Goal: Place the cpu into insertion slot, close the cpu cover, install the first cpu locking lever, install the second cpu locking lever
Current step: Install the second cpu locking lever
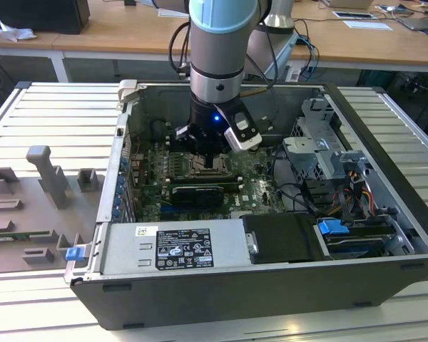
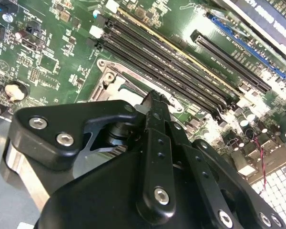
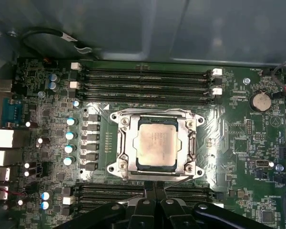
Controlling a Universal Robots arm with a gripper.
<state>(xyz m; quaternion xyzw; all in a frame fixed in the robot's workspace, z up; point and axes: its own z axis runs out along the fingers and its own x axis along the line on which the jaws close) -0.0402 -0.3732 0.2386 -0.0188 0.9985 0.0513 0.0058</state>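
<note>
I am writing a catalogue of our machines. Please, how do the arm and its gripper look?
The arm is a thick silver-grey tube with a pale blue joint cap. Below it sits a black wrist section with a small blue light, a white-and-grey box at its side, and black cables behind. The gripper is matt black, built of flat links fixed with silver screws.

1. The cpu (image 3: 155,145): a flat square chip with a pale silvery-beige face, lying level and face-up, showing through the cut-out centre of the frame around it in the first wrist view.
2. The insertion slot (image 3: 139,165): a dark square recess on green board, showing as a thin dark border hugging the chip's edges.
3. The cpu cover (image 3: 124,143): a silvery metal frame, lying flat around the chip, sitting between rows of long black memory slots.
</note>
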